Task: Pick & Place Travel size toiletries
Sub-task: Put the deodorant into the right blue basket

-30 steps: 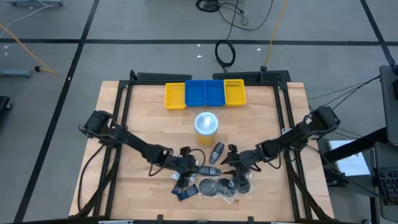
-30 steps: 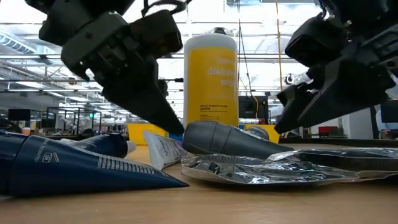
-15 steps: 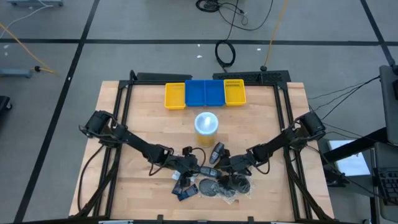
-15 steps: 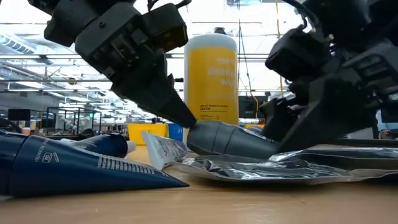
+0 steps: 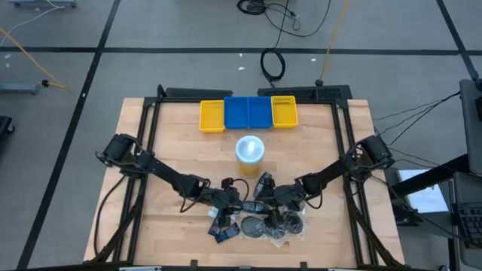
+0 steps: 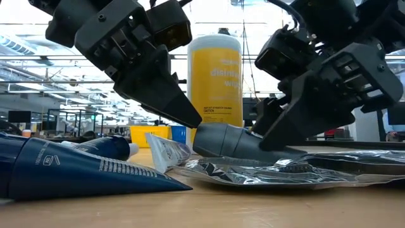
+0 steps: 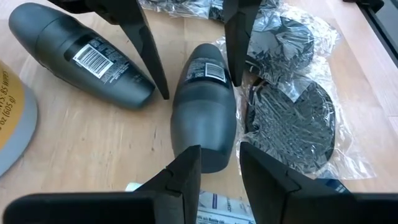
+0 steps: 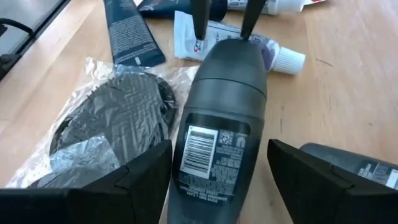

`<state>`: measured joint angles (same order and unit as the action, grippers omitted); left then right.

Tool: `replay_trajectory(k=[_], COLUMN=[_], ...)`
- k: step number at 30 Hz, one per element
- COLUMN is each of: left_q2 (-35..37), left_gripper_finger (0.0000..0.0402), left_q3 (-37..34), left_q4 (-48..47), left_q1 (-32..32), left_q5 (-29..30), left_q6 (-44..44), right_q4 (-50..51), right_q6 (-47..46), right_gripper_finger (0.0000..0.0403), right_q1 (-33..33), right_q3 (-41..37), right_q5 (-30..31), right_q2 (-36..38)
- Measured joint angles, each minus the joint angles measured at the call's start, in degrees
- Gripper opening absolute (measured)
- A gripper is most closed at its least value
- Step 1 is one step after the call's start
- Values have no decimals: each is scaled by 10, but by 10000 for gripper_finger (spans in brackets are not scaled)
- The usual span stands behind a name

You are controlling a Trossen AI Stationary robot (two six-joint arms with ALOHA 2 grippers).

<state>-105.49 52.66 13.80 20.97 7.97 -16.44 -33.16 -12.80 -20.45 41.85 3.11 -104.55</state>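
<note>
Right gripper (image 8: 219, 180) fingers are spread wide astride a dark grey mini bottle (image 8: 219, 130) lying on the table, not clamped. Left gripper (image 7: 219, 167) fingers are parted at its opposite end. A second grey bottle (image 7: 81, 55) lies beside; crinkled round packets (image 7: 292, 115) and a white tube (image 8: 249, 46) crowd close.

Even, bright overhead light is cast across the pale wooden table (image 5: 181, 143), with only soft shadows. Glare is seen on the crinkled clear plastic wrapping (image 6: 266, 172), and the background hall is blurred.
</note>
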Motion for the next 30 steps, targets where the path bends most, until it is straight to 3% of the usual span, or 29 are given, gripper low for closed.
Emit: replay_trajectory(k=[17, 30], left_q2=[0, 0], left_gripper_finger=[113, 113], left_q3=[0, 0], left_q4=[28, 26], left_q1=[-3, -3], left_q5=[2, 11], left_q6=[9, 9], right_q4=[-3, 13], right_q6=[-15, -14], right_gripper_finger=[254, 191], right_q1=[2, 2], right_q3=[1, 31], right_q5=[17, -2], right_q2=[-14, -43])
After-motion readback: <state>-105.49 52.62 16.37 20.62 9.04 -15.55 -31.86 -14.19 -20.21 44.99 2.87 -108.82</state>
